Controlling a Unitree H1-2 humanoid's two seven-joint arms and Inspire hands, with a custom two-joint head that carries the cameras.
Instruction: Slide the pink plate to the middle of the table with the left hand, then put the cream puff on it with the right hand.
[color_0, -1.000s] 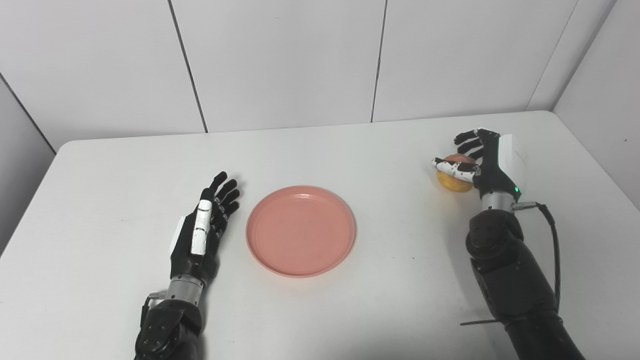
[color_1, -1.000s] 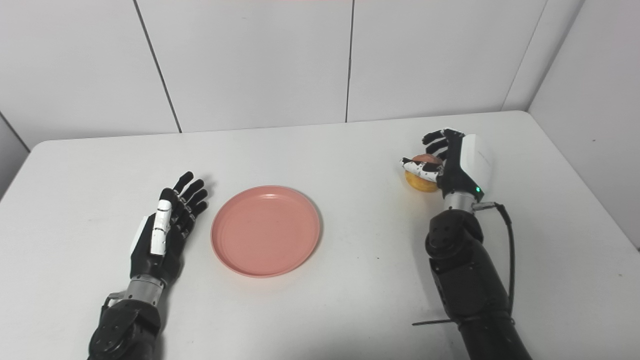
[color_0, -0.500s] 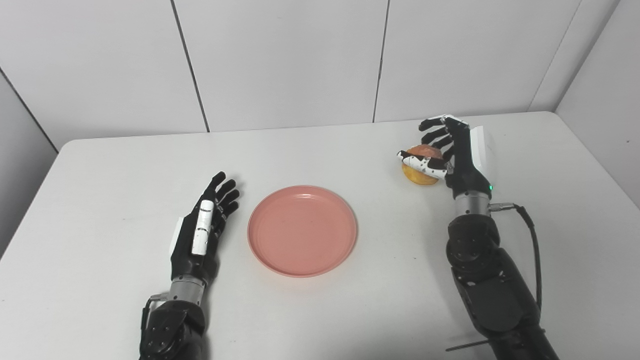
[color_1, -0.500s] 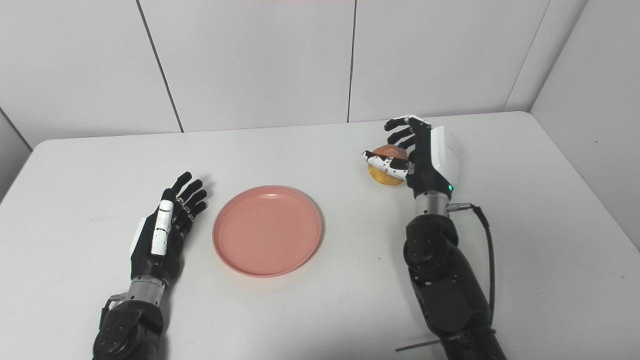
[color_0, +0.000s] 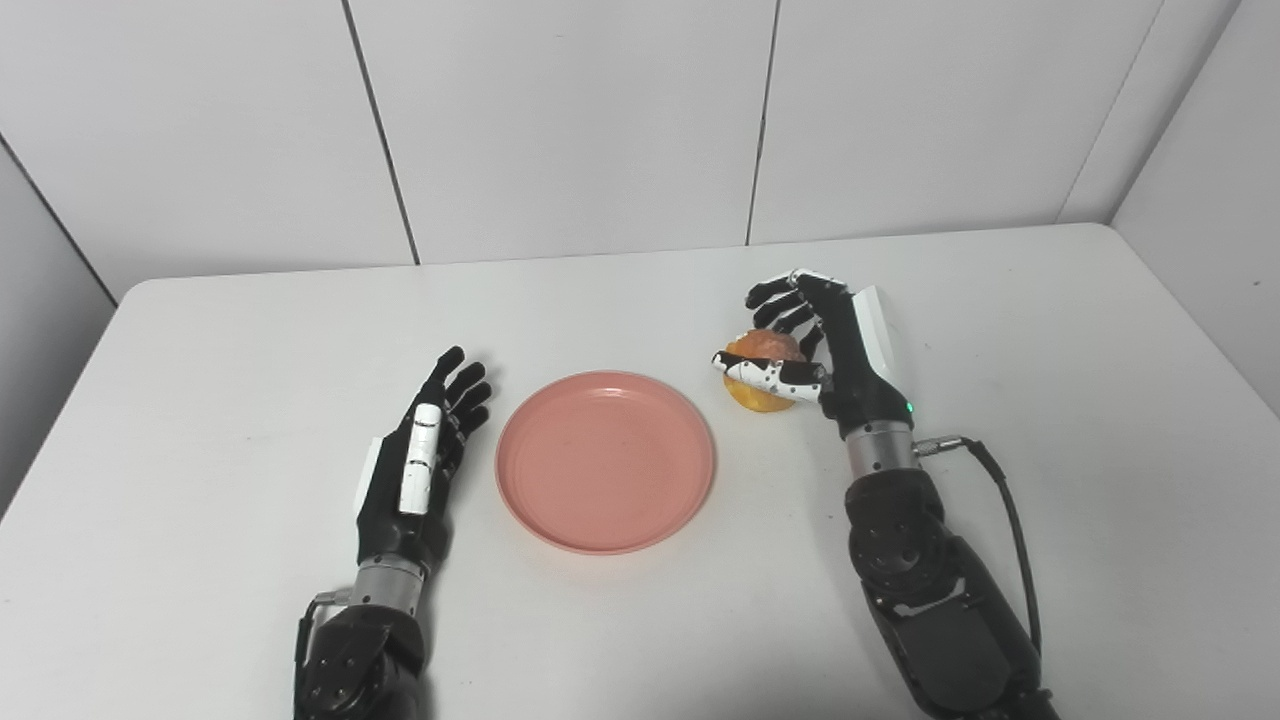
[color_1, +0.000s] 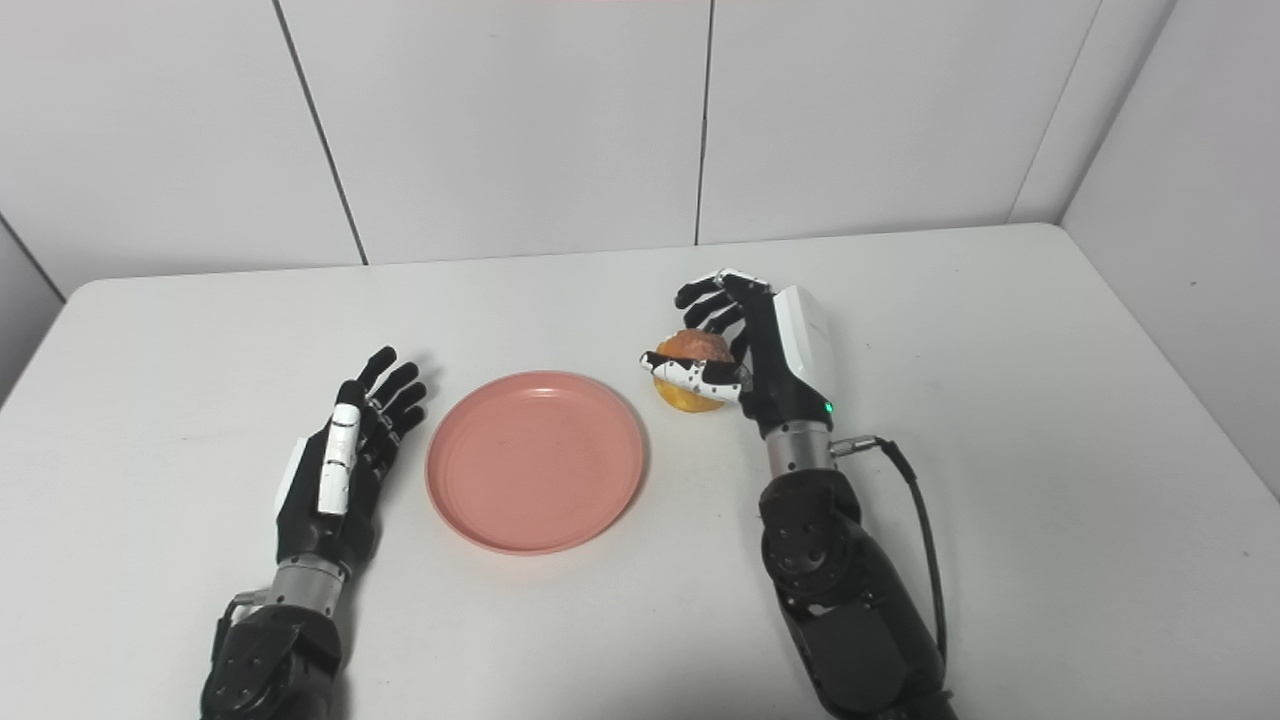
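- Left eye view: right hand (color_0: 835, 350) wrapped around the cream puff (color_0: 765, 372), thumb across the front
- pink plate (color_0: 605, 461) just left of those fingers, rim nearly under the puff, already mid-table
- left hand (color_0: 415, 470) flat, fingers spread, holding nothing, just off the plate's far side
- so probably only a short hop left and down, then let go

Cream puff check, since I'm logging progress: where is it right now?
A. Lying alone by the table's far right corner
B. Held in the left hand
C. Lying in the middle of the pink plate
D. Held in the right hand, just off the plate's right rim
D: the right hand is closed around the cream puff just right of the pink plate, which holds nothing.
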